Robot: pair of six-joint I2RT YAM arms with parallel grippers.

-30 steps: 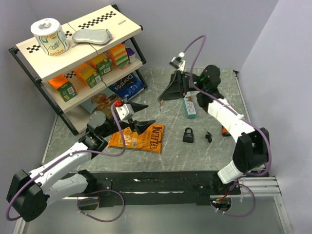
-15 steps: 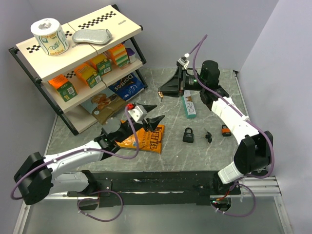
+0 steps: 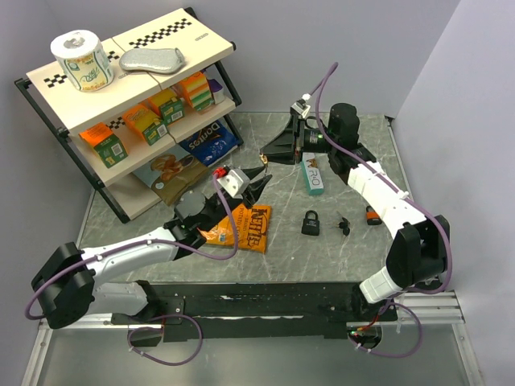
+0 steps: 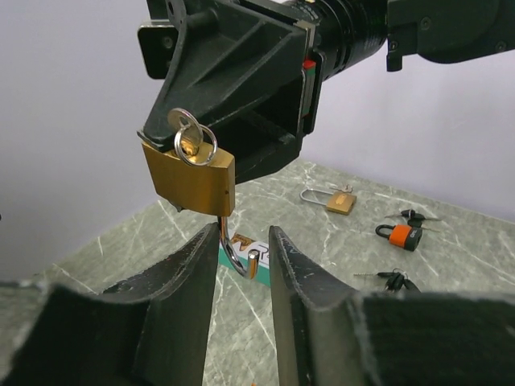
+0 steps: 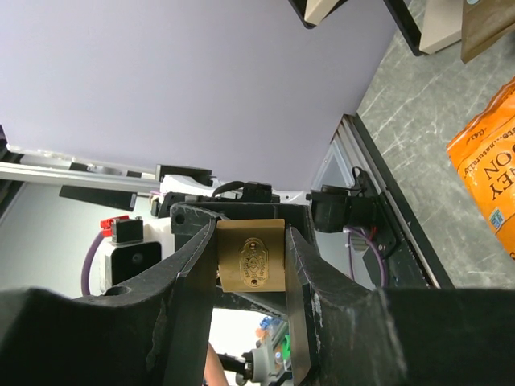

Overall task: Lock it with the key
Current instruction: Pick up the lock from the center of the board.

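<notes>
Padlock [image 4: 189,173] of brass was pinched by its body between the fingers of the right hand [image 3: 269,153], held up off the table [image 3: 322,257] at its far middle. The key [image 4: 190,138] sat in the keyhole with its ring hanging free. The shackle [image 4: 237,261] hung below the body, one end out of its hole, so the lock was not yet closed.

The change was all on the other side. A second before, the left hand [image 4: 241,241] had been slightly farther left, over the chip bag [image 3: 241,227]. Since then it had moved a little to the right, and its fingers, spread apart, now stood either side of the dangling shackle just under the padlock. The right hand had meanwhile tipped slightly toward it, offering the lock. The wrist view was too foreshortened to show whether the left fingers were already touching the shackle; they seemed just short of it.

That likely meant the approach was over and a handover was next: the left hand had to take the padlock and the right hand let go.

Farther out, a black padlock [image 3: 311,222] and an orange padlock [image 3: 372,215] lay on the table to the right.
</notes>
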